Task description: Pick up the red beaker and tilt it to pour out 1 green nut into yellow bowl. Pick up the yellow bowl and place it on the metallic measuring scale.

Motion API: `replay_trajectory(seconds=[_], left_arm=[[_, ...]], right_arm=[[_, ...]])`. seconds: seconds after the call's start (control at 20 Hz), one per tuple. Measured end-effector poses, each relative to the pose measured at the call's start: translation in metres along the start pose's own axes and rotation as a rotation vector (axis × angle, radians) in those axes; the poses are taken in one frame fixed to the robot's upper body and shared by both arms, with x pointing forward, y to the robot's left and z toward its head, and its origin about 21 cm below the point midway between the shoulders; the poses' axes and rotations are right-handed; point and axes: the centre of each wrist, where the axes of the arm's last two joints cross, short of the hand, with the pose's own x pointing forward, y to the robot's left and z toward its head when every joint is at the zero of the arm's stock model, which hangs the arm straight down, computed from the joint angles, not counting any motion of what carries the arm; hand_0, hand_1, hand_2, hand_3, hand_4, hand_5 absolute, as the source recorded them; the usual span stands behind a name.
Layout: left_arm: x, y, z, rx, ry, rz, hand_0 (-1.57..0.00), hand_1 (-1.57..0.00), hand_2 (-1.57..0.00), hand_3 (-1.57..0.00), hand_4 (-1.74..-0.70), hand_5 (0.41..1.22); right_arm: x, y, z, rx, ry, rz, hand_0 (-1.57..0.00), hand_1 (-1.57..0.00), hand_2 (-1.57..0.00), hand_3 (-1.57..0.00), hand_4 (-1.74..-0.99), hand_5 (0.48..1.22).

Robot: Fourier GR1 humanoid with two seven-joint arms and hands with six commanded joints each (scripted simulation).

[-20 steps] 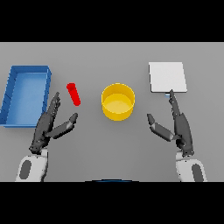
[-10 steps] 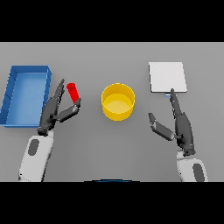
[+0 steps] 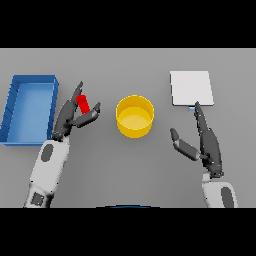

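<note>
- No brand, label or writing can be made out anywhere, not on the red beaker (image 3: 83,104), not on the yellow bowl (image 3: 135,116), not on the measuring scale (image 3: 191,88).
- The red beaker is seen standing upright on the grey table (image 3: 128,170) as a short stubby cylinder. Its long axis looks angled a bit, with the top leaning slightly toward the robot's left and the base toward the bowl.
- The left hand (image 3: 70,117) is spread around the beaker: long fingers run up along the beaker's left side, and the thumb sits just off its near right side. The fingers are pretty straight, nothing is actually gripped, and whether the beaker is being touched can't be told for sure.
- The beaker is basically tucked in the gap between that hand's fingers and thumb.
- The yellow bowl is found upright to the right of the left hand, near but apart from the thumb, opening facing up. Any nut inside can't be made out.
- A blue bin (image 3: 15,114) is parked just to the left of the left hand.
- The right hand (image 3: 207,142) is held open over the table, fingers straight, thumb splayed toward the bowl, nothing held.
- The scale is a flat pale square just beyond the right hand's fingertips.
</note>
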Motion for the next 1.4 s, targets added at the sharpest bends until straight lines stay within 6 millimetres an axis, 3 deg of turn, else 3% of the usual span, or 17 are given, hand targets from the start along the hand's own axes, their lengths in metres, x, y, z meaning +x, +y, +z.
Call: replay_trajectory(seconds=[0.35, 0.4, 0.5, 0.6, 0.75, 0.8, 0.95, 1.15, 1.4], left_arm=[[-0.004, -0.001, -0.013, -0.002, -0.025, 0.039, 0.0, 0.0, 0.0, 0.0, -1.35, 0.704], [-0.004, -0.002, -0.014, 0.005, -0.032, 0.052, 0.0, -0.03, -0.07, -0.03, -1.38, 0.724], [-0.004, -0.005, -0.019, 0.024, -0.04, 0.094, -0.29, -0.33, -0.36, -0.29, -1.45, 0.783], [-0.006, -0.011, -0.021, 0.043, -0.014, 0.111, -0.66, -0.7, -0.73, -0.72, -1.5, 0.941], [-0.003, -0.009, -0.025, 0.035, -0.039, 0.067, -1.11, -1.12, -1.14, -0.97, -1.6, 1.078], [-0.001, -0.012, -0.027, 0.022, -0.039, 0.059, -1.2, -1.21, -1.23, -1.09, -1.57, 1.106], [0.0, -0.016, -0.025, 0.006, -0.033, 0.041, -1.38, -1.39, -1.4, -1.33, -1.51, 1.162], [0.005, -0.017, -0.022, 0.048, -0.05, 0.08, -1.49, -1.5, -1.5, -1.47, -1.64, 1.132], [0.028, -0.012, -0.022, 0.095, -0.124, 0.102, -1.55, -1.55, -1.55, -1.54, -1.71, 1.114]], right_arm=[[0.003, 0.0, 0.001, -0.009, -0.003, 0.009, 0.0, 0.0, 0.0, 0.0, -1.261, 0.641], [0.001, 0.001, 0.004, -0.005, 0.008, 0.013, 0.0, 0.0, 0.0, 0.0, -1.259, 0.642], [0.003, -0.003, 0.0, -0.013, 0.013, 0.013, 0.0, 0.0, 0.0, 0.0, -1.258, 0.644], [0.002, -0.004, 0.002, -0.017, -0.004, 0.021, 0.0, 0.0, 0.0, 0.0, -1.255, 0.644], [0.005, -0.003, 0.003, -0.01, -0.007, 0.014, 0.0, 0.0, 0.0, 0.0, -1.252, 0.644], [0.002, -0.002, 0.003, -0.011, 0.011, 0.013, 0.0, 0.0, 0.0, 0.0, -1.25, 0.643], [0.003, 0.0, 0.001, -0.011, 0.003, 0.006, 0.0, 0.0, 0.0, 0.0, -1.257, 0.645], [0.0, -0.001, 0.002, -0.015, 0.008, -0.002, 0.0, 0.0, 0.0, 0.0, -1.262, 0.646], [0.001, 0.003, 0.0, -0.012, 0.002, 0.025, 0.0, 0.0, 0.0, 0.0, -1.263, 0.652]])
